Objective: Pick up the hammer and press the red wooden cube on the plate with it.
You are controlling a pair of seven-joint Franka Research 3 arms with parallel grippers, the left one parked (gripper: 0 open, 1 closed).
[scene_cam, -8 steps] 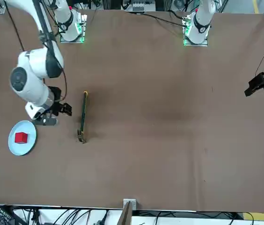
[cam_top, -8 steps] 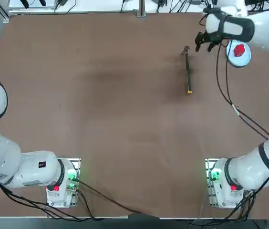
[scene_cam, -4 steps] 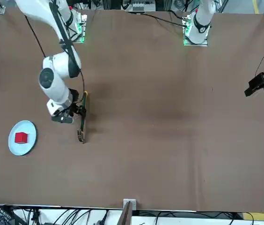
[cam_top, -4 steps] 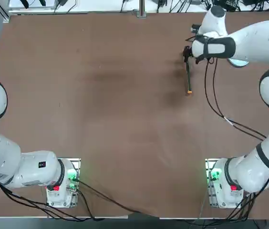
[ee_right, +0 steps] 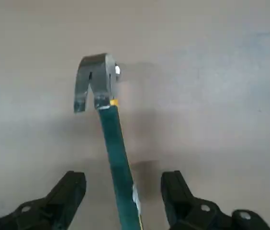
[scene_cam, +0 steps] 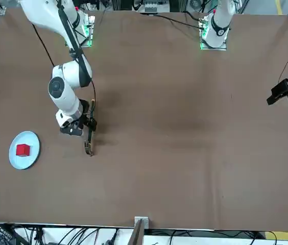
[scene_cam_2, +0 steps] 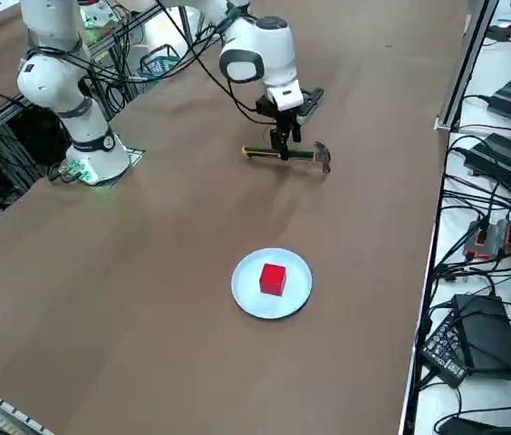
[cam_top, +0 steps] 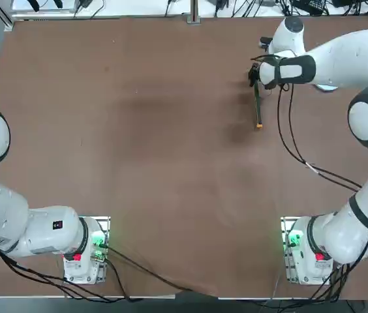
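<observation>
In the right side view, the right tool (scene_cam_2: 285, 143) is at the upper middle, over the hammer (scene_cam_2: 292, 155), its fingers apart on either side of the handle. Below, near the middle, the red cube (scene_cam_2: 273, 279) sits on the plate (scene_cam_2: 254, 284), which rests on the surface (scene_cam_2: 147, 299).

Looks plain brown across the bench (cam_top: 171, 163), with soft shadows. Ends in a metal rail (scene_cam_2: 462, 82) along the far edge; beyond, turns to white surface (scene_cam_2: 500, 399) under black boxes (scene_cam_2: 486, 335) and tangled cables (scene_cam_2: 500, 195).
</observation>
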